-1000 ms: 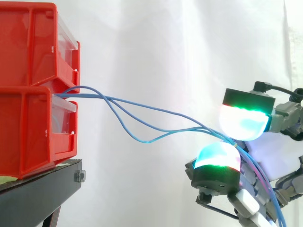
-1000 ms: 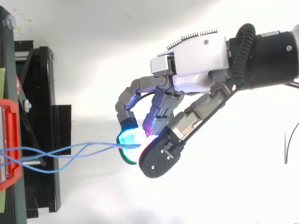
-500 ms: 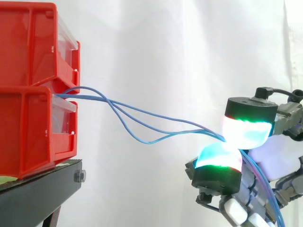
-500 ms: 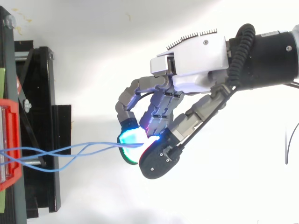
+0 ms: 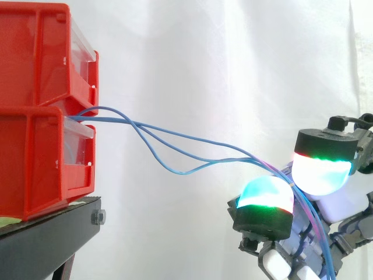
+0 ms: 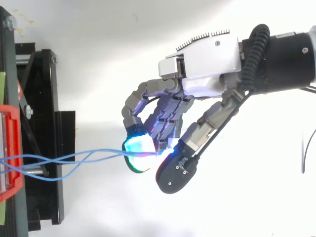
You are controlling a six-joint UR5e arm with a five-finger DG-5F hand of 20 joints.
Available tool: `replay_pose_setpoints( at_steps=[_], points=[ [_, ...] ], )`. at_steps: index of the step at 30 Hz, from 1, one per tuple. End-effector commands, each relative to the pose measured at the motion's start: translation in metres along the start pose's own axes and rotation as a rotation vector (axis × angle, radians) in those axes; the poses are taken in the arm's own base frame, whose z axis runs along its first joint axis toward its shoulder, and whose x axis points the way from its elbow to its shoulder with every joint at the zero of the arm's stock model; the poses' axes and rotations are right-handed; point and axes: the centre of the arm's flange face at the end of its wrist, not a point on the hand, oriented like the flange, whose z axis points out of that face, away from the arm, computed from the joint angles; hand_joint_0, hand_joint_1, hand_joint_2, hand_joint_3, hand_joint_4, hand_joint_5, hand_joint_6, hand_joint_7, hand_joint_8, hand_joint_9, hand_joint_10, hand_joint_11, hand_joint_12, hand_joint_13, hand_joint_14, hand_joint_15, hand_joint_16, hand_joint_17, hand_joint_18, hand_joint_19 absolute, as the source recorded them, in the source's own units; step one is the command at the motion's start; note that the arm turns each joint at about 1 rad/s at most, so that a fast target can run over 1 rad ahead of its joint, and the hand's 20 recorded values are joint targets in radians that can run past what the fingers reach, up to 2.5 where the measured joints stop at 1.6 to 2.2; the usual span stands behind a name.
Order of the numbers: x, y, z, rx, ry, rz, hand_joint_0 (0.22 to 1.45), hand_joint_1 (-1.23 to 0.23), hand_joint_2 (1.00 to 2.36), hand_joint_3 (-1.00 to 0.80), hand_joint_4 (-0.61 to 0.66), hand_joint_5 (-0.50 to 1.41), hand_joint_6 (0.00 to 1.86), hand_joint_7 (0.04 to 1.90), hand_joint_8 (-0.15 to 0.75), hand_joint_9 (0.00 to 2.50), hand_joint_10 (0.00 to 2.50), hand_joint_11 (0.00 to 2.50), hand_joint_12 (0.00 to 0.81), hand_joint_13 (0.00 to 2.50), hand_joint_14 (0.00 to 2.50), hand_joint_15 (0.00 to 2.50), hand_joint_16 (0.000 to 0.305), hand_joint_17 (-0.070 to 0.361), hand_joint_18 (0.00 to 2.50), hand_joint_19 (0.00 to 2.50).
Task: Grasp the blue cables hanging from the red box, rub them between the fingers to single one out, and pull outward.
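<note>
Several thin blue cables [image 5: 175,140] leave the gap between two stacked red bins [image 5: 35,105] and run right, crossing each other, to my hand [image 6: 207,64]. In the top view the cables [image 6: 84,159] end between a curled finger's cyan pad [image 6: 136,147] and the black-backed thumb [image 6: 175,173]. From the side, the cables pass between a lower glowing pad [image 5: 265,195] and an upper one [image 5: 322,172], then drop down behind the fingers. The upper pad sits to the right of the lower one. The hand is shut on the cables, well clear of the bins.
The bins stand on a black stand [image 5: 46,239] at the left, seen from above as a dark frame [image 6: 42,89] with the red bin's edge [image 6: 10,148]. A white curtain hangs behind.
The upper pad has slid right and down across the lower pad, and the thumb has shifted right in the top view. The cables stay between the pads; the bins have not moved.
</note>
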Motion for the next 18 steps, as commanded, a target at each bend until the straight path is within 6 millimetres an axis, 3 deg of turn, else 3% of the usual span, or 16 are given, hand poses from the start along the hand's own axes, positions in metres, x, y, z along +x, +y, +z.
replay_pose_setpoints(
  at_steps=[1,8,14,18],
  points=[
    [0.0000,-0.0002,0.0004,-0.001,0.001,-0.001,0.57,-0.89,1.00,-0.50,0.10,-0.17,0.87,1.03,0.242,0.77,0.01,0.35,0.363,0.76,0.02,0.55,0.047,0.105,0.71,0.58],
    [0.0011,-0.0002,0.0007,-0.001,0.002,-0.001,0.51,-0.81,1.00,-0.50,0.10,-0.15,0.86,1.06,0.255,0.81,0.01,0.34,0.379,0.79,0.02,0.56,0.049,0.110,0.73,0.61],
    [0.0000,0.0007,-0.0003,-0.001,-0.001,-0.002,0.54,-0.72,1.00,-0.50,0.07,-0.14,0.85,1.09,0.253,0.84,0.01,0.34,0.369,0.80,0.02,0.57,0.047,0.106,0.72,0.63],
    [-0.0002,-0.0003,0.0003,0.000,-0.001,-0.004,0.59,-0.73,1.01,-0.29,0.04,-0.14,0.85,1.16,0.247,0.85,0.01,0.35,0.362,0.80,0.02,0.57,0.046,0.102,0.70,0.64]
  ],
)
